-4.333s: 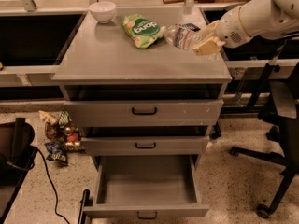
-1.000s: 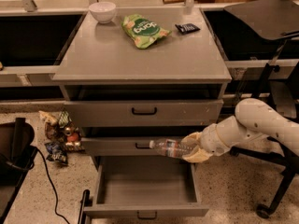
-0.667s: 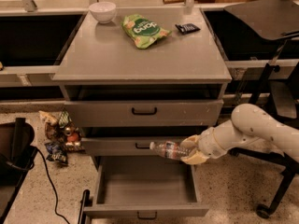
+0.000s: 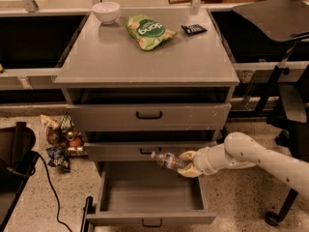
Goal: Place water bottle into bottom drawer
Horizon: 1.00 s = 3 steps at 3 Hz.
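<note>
The water bottle (image 4: 166,160) is a small clear ribbed bottle, lying nearly level with its cap pointing left. My gripper (image 4: 187,164) is shut on its base end and holds it above the right rear part of the open bottom drawer (image 4: 149,193). The drawer is pulled out, its grey inside bare, with a dark handle on its front. My white arm (image 4: 256,154) reaches in from the right.
The cabinet top (image 4: 145,52) carries a white bowl (image 4: 106,11), a green snack bag (image 4: 147,31) and a small dark packet (image 4: 193,29). Two upper drawers (image 4: 147,116) stand slightly ajar. Snack packets (image 4: 60,139) litter the floor left. A black chair (image 4: 289,105) stands right.
The bottle has gone from the cabinet top down to in front of the middle drawer. In the last second it has moved slightly lower over the open bottom drawer.
</note>
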Tool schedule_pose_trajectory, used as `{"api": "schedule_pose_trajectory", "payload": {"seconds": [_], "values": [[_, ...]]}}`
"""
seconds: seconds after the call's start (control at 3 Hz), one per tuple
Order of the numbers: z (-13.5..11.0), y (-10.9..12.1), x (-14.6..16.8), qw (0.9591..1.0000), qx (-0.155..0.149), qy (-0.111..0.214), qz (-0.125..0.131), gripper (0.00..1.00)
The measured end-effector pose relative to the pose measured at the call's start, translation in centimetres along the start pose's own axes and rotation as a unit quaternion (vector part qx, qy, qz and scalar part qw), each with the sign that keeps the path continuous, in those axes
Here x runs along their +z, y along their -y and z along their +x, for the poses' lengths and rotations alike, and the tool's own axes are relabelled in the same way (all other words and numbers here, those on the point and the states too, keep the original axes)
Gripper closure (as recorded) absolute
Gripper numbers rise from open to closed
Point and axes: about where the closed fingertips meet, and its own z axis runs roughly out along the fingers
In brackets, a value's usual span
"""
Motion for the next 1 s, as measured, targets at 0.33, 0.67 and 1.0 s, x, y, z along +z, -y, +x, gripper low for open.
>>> {"api": "schedule_pose_trajectory", "payload": {"seconds": [0.33,0.67,1.0], "values": [[2.5,1.6,4.4,0.9995,0.01,0.027,0.01,1.0],[4.4,1.9,7.8,0.9986,0.027,0.045,0.004,1.0],[4.4,1.9,7.8,0.9986,0.027,0.045,0.004,1.0]]}}
